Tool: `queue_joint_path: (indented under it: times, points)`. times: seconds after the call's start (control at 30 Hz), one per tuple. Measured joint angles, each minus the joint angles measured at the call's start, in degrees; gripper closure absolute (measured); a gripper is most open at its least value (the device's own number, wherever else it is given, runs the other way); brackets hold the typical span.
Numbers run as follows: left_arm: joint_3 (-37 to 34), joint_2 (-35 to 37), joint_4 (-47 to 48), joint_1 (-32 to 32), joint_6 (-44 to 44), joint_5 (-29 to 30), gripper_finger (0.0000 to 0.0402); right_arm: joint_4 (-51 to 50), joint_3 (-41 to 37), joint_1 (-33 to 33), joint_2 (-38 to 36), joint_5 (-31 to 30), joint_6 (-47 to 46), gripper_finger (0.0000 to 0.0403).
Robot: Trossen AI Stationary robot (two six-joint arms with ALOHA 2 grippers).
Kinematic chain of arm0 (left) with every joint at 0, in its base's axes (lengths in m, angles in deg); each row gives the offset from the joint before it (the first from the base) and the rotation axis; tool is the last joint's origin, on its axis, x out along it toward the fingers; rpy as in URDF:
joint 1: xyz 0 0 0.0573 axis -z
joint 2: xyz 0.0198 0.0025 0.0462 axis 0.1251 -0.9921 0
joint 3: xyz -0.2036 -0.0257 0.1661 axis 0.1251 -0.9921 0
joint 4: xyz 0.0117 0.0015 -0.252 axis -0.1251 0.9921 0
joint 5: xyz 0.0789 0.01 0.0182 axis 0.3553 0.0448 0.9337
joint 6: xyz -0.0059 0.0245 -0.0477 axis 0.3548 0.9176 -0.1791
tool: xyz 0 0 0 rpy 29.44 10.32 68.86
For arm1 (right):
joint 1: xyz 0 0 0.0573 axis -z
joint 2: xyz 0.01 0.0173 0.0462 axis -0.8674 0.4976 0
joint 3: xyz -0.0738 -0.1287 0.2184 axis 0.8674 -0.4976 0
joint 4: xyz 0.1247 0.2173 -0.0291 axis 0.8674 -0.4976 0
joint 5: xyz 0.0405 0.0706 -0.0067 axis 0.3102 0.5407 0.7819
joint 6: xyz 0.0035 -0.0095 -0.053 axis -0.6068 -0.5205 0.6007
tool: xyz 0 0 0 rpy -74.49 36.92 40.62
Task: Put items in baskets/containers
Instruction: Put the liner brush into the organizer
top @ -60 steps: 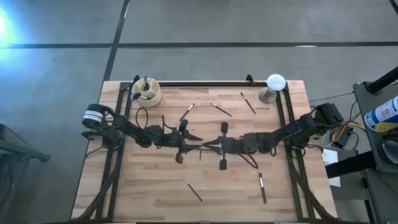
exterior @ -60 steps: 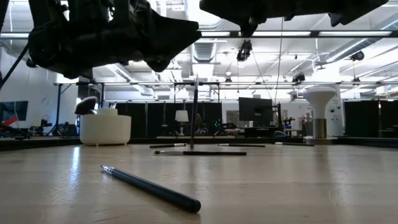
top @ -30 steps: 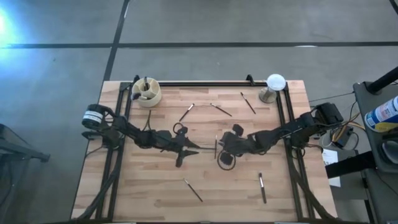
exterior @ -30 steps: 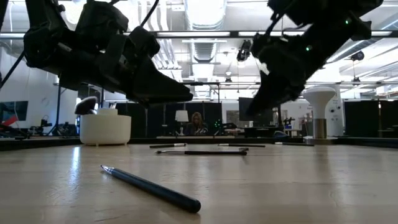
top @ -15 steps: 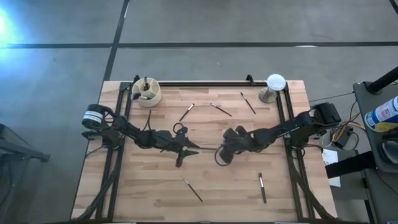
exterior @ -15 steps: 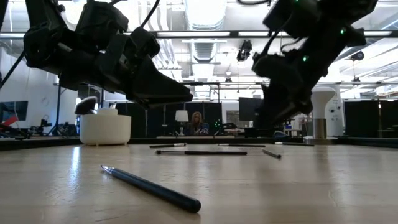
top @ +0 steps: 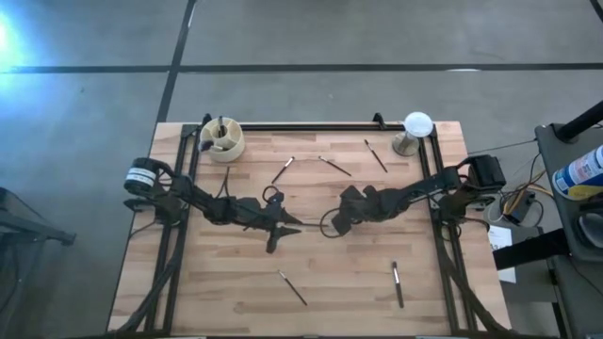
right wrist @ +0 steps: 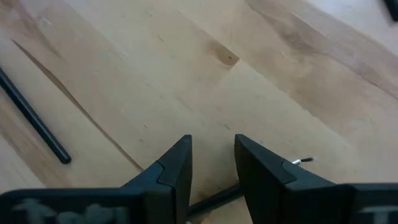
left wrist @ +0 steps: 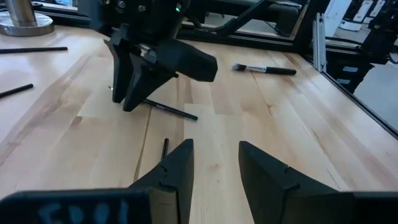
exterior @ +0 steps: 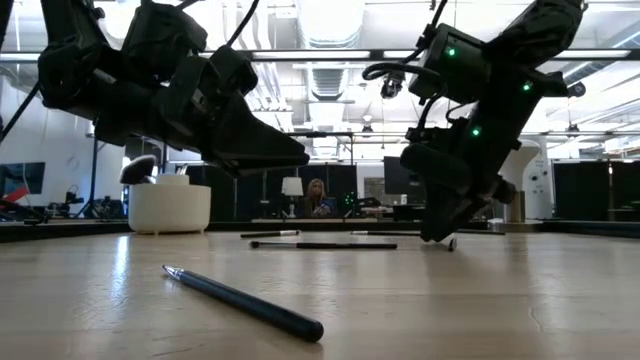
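A cream cup (top: 222, 139) stands at the table's far left with brushes upright in it; one dark fluffy head (exterior: 140, 168) shows above its rim. My right gripper (right wrist: 212, 163) is open and points steeply down near the table's middle. A thin dark brush (left wrist: 174, 112) lies flat on the wood right under its fingertips. Facing it from the left, my left gripper (left wrist: 216, 158) hangs open above the wood with nothing between its fingers. A second dark brush (right wrist: 34, 124) lies close by. My right gripper comes down from above with its fingers spread over the thin dark brush's shaft (right wrist: 217, 196), which runs across under one finger (right wrist: 261, 174) and lies flat on the table. Whether the fingers touch the brush, I cannot tell.
Loose brushes lie at the far middle (top: 284, 169) (top: 335, 167) (top: 376, 155) and near the front edge (top: 292, 287) (top: 398, 284). A white dome on a metal stand (top: 415, 130) occupies the far right corner. Black rails run along the table's left, right and far sides.
My right gripper has sunk toward the table, shifted a little away from the left arm and rolled its wrist. A thin brush that was not on the wood there a second ago now lies under its fingertips.
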Motion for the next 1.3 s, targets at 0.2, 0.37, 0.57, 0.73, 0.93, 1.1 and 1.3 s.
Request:
queue_joint_path:
  times: [0.2, 0.37, 0.57, 0.73, 0.93, 1.1, 1.3]
  points:
    - [0.0, 0.0, 0.42, 0.0, 0.0, 0.02, 0.0282, -4.18, 0.91, -0.03, -1.78, -0.05, 1.98, 0.0289]
    - [0.0, 0.0, 0.47, 0.0, 0.0, 0.02, 0.0282, -9.63, 1.16, -0.51, -5.53, -2.46, -1.48, 0.0289]
    - [0.0, 0.0, 0.85, 0.0, -0.04, 0.02, 0.0282, -13.14, 0.28, -2.12, -5.61, -3.04, -7.96, 0.0289]
    - [0.0, 0.0, 0.9, 0.0, -0.11, 0.02, 0.0282, -11.08, -0.44, -2.07, -3.73, -3.1, -8.51, 0.0289]
    - [0.0, 0.0, 0.92, 0.0, -0.15, 0.02, 0.0282, -5.68, -0.66, -2.05, -2.84, -3.16, -5.08, 0.0289]
    - [0.0, 0.0, 1.14, 0.0, -0.17, 0.02, 0.0282, -5.32, -0.96, -1.4, -2.73, -3.14, -4.94, 0.0289]
    - [0.0, 0.0, 1.25, 0.0, -0.22, 0.02, 0.0282, -6.34, -0.99, -1.17, -3.2, -2.99, -4.88, 0.0289]
